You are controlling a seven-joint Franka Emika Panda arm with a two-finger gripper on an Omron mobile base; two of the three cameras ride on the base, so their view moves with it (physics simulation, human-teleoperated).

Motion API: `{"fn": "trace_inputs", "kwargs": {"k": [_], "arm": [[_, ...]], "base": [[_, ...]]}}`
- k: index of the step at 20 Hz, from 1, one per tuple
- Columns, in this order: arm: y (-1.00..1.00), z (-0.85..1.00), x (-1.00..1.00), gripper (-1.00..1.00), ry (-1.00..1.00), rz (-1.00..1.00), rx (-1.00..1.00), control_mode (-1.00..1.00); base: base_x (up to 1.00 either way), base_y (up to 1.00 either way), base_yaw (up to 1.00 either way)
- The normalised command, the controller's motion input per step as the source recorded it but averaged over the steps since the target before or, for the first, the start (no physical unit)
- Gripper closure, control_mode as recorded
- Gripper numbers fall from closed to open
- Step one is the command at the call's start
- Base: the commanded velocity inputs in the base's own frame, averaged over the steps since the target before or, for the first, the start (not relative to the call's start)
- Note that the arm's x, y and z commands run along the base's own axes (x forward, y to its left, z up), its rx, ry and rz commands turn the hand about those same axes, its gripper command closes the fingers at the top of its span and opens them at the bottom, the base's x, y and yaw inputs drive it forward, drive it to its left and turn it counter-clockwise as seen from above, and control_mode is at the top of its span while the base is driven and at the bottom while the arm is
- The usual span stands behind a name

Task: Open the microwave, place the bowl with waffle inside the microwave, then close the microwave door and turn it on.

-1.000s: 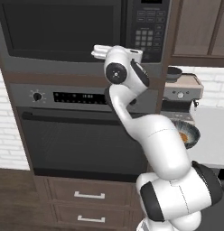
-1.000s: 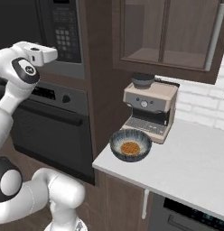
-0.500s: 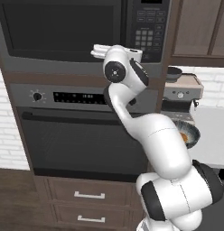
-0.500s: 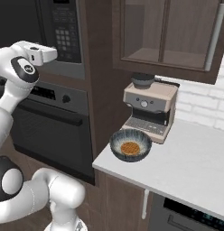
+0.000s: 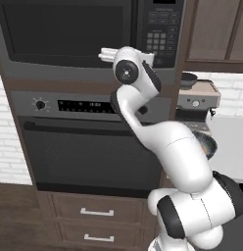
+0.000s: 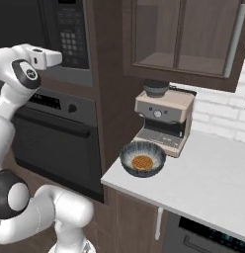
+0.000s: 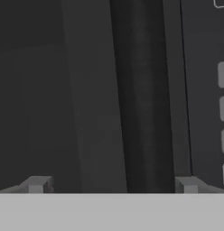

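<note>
The microwave (image 5: 69, 34) is built in above the oven, and its black glass door (image 5: 60, 29) is closed. My gripper (image 7: 112, 185) is open, its fingertips (image 7: 37, 184) spread wide, close in front of the door's right edge. A dark vertical handle (image 7: 141, 90) lies between the tips, with keypad buttons (image 7: 223, 74) to the right. My white hand (image 6: 45, 57) is raised at keypad (image 6: 70, 34) height. On the counter the speckled blue-grey bowl (image 6: 142, 158) holds the orange-brown waffle (image 6: 142, 161). The bowl's rim (image 5: 207, 144) peeks out behind my arm.
A black oven (image 5: 94, 152) with a long bar handle sits under the microwave, with drawers (image 5: 96, 212) below it. A beige coffee machine (image 6: 164, 116) stands right behind the bowl on the white counter (image 6: 208, 178). A glass-front wall cabinet (image 6: 193, 34) hangs above.
</note>
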Motion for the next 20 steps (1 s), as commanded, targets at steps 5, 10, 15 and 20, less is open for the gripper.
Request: {"fn": "trace_inputs", "kwargs": {"k": [5,10,15,20], "arm": [[1.00,-0.34,0.19,1.00,0.08,0.02,-0.02,-1.00],[1.00,-0.39,-0.10,1.00,0.00,0.04,-0.03,-1.00],[1.00,-0.31,-0.49,1.00,0.00,0.00,-0.08,-1.00],[1.00,-0.27,-0.64,1.00,-0.03,0.00,-0.14,-1.00]], "base": [[0.00,0.00,0.00],[0.00,0.00,0.00],[0.00,0.00,0.00],[0.00,0.00,0.00]]}}
